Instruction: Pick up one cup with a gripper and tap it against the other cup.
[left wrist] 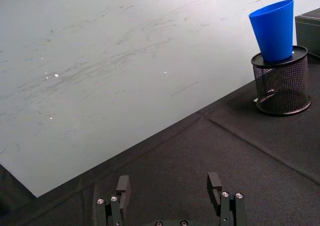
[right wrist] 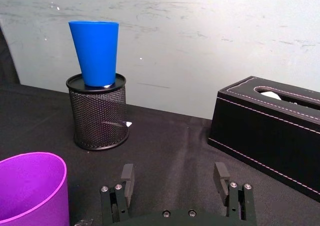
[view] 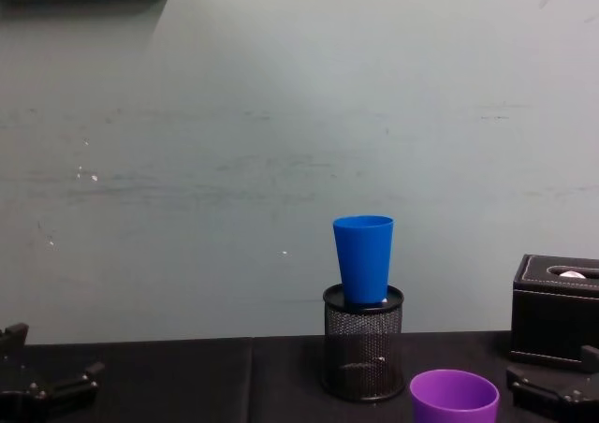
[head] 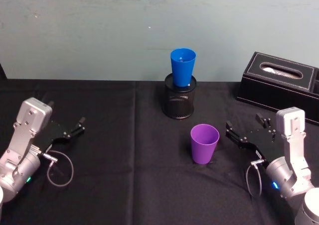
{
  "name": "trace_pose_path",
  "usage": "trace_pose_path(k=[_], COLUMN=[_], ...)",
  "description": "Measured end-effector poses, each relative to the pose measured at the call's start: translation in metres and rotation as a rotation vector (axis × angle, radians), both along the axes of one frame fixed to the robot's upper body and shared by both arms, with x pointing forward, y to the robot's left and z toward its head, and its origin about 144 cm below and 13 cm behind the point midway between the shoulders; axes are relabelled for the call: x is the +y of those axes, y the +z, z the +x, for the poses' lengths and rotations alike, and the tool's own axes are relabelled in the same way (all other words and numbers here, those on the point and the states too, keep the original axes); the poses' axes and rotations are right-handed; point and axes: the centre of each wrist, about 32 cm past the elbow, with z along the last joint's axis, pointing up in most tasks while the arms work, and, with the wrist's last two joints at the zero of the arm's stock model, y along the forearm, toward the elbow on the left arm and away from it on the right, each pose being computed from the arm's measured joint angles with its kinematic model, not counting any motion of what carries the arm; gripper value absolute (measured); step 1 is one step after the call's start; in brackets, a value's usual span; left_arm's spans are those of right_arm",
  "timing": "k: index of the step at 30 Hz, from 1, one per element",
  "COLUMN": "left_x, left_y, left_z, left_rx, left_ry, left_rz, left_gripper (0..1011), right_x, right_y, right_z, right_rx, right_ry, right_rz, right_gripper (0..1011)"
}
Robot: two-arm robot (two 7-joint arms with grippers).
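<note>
Right black flat-jawed gripper (head: pixel 249 129) on silver-grey wrist, jaws apart and empty, sits at 3 o'clock of short purple plastic cup (head: pixel 204 143) upright on black cloth, tall blue plastic tumbler (head: pixel 182 68) on upturned black mesh holder (head: pixel 179 101) at 11 o'clock, left gripper (head: pixel 79 126) spread, far left.

Open black cloth is seen ahead of the spread jaws of the left gripper (head: pixel 79 125), well apart from everything. Just beside the open right gripper (head: pixel 244 130), off its inner jaw, stands the squat purple plastic cup (head: pixel 204 143). Beyond, the tall blue plastic tumbler (head: pixel 182 67) sits on the upturned black mesh pen holder (head: pixel 179 103); past the outer jaw, the black leather-look tissue box (head: pixel 280 84) blocks passage.
</note>
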Motion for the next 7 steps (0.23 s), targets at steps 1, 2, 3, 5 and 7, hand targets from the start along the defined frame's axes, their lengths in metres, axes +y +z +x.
trace_pose_path(k=[1, 2, 3, 5, 7], left_x=[0.0, 0.0, 0.0, 0.0, 0.0], left_y=[0.0, 0.0, 0.0, 0.0, 0.0], left_z=[0.0, 0.0, 0.0, 0.0, 0.0], left_rx=[0.0, 0.0, 0.0, 0.0, 0.0], left_ry=[0.0, 0.0, 0.0, 0.0, 0.0], left_rz=[0.0, 0.0, 0.0, 0.0, 0.0], left_gripper=[1011, 1012, 1011, 1011, 1011], right_x=[0.0, 0.0, 0.0, 0.0, 0.0], right_y=[0.0, 0.0, 0.0, 0.0, 0.0], right_z=[0.0, 0.0, 0.0, 0.0, 0.0], right_rx=[0.0, 0.0, 0.0, 0.0, 0.0], right_ry=[0.0, 0.0, 0.0, 0.0, 0.0], right_rz=[0.0, 0.0, 0.0, 0.0, 0.0], right_gripper=[1004, 1004, 1004, 1004, 1004])
